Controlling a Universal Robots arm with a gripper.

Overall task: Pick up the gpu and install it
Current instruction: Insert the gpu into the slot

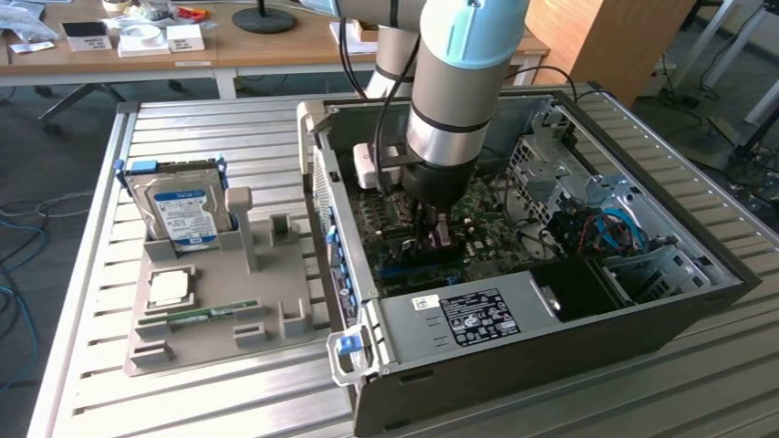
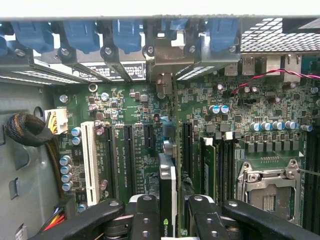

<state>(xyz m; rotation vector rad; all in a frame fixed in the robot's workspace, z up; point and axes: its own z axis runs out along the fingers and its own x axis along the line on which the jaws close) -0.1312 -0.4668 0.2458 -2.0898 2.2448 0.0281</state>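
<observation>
The gpu [image 2: 167, 200] is a thin dark card seen edge-on, with a green logo near my fingers. My gripper [image 2: 172, 215] is shut on it, one black finger [image 2: 145, 215] on each side. The card stands upright over the green motherboard [image 2: 130, 110], in line with the black expansion slots [image 2: 127, 160]. Its silvery bracket [image 2: 167, 62] sits at the case's rear wall among blue clips. Whether the card is seated in a slot I cannot tell. In the exterior view my gripper [image 1: 429, 228] reaches down into the open computer case [image 1: 681, 301], with the gpu [image 1: 439, 239] under it.
Around the card are a white slot [image 2: 89, 160], a fitted memory stick [image 2: 209, 165], the processor socket [image 2: 267, 190] and a black cable bundle [image 2: 25, 130]. On the exterior view's left, a grey tray [image 1: 262, 265] holds a hard drive [image 1: 182, 210], a processor [image 1: 168, 287] and a memory stick [image 1: 201, 313].
</observation>
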